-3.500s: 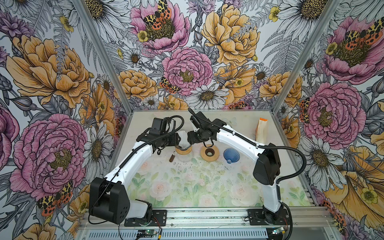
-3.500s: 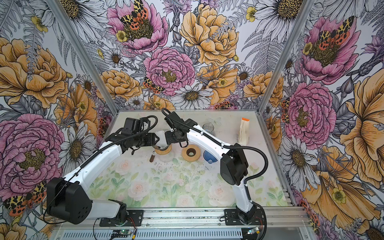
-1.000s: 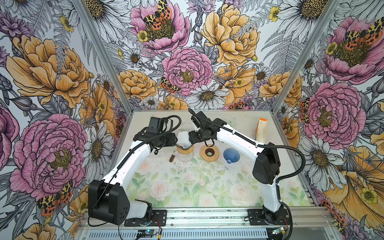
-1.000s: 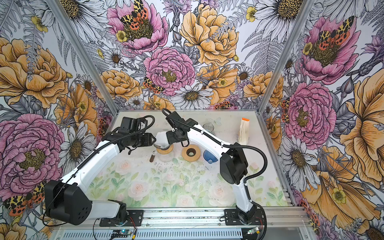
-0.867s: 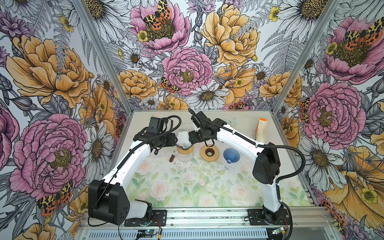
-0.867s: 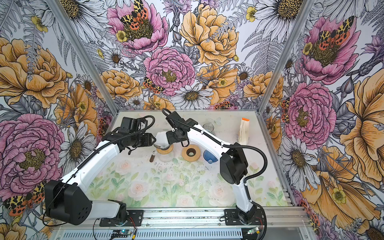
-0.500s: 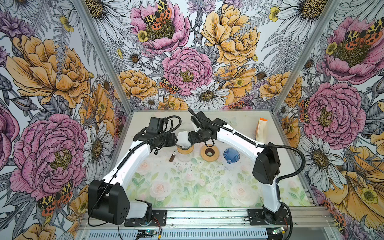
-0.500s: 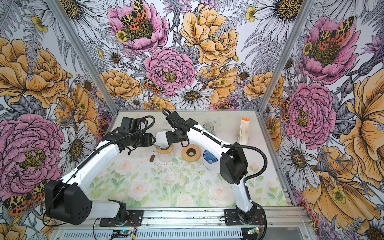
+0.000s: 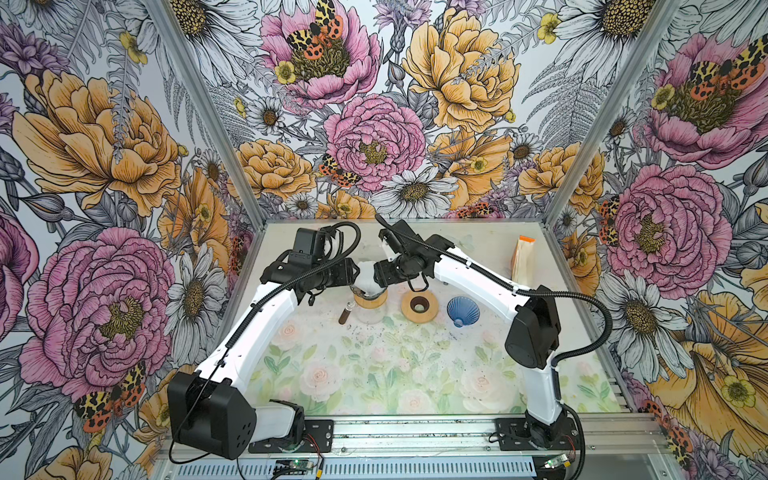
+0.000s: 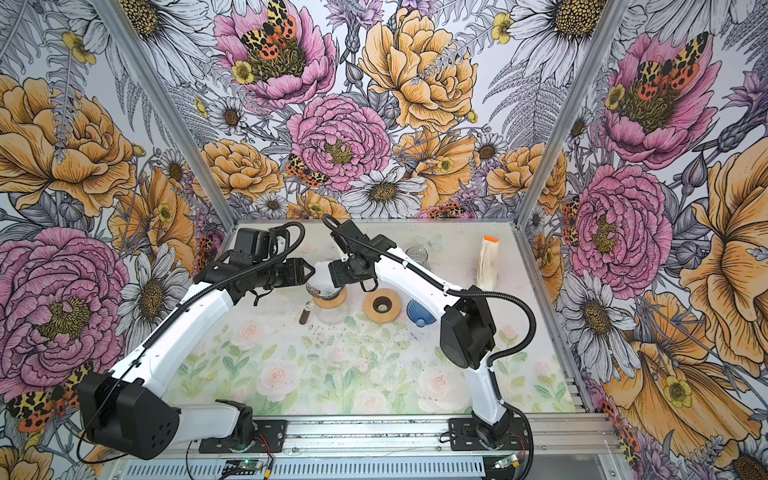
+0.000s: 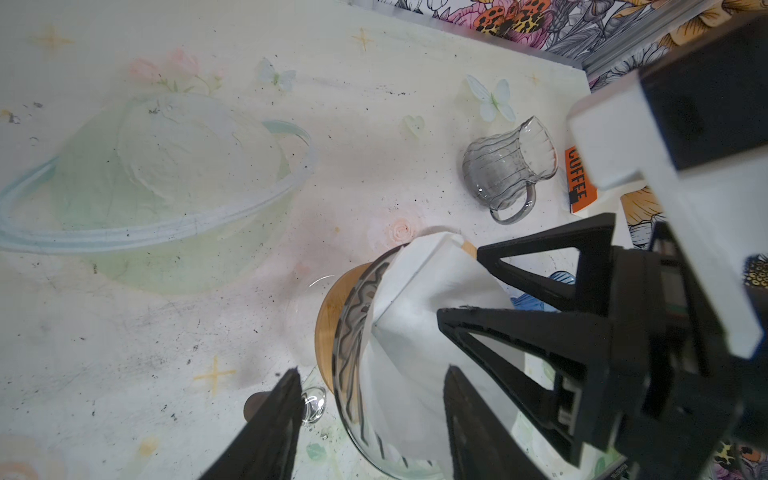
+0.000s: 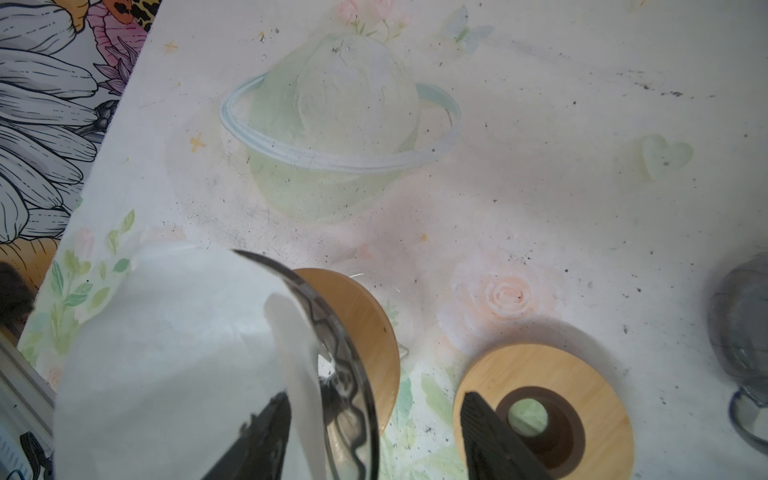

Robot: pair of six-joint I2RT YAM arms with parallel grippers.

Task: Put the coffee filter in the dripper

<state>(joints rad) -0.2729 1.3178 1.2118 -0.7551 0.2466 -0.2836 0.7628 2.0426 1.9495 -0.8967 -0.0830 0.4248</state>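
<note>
The left gripper has its fingers spread wide. The rim of the glass dripper and the edge of the white coffee filter sit in the gap, and bare tabletop shows between one finger and the glass. The right gripper, reaching from the opposite side, is spread too. It straddles the dripper's wall, one finger on the filter's side and one outside it. Neither gripper is pinching anything I can make out.

Now front to back. Closest to the front edge, a small brown tube lies just left of the dripper's base. Off to the right, the blue cone lies on its side, with the wooden ring flat between it and the dripper.

Next comes the dripper itself on its wooden collar. And there's the filter, seated inside the glass, its top standing up above the rim between the two grippers' tips.

Further back is a clear glass jug. By the right wall a pale packet with an orange top stands upright.
</note>
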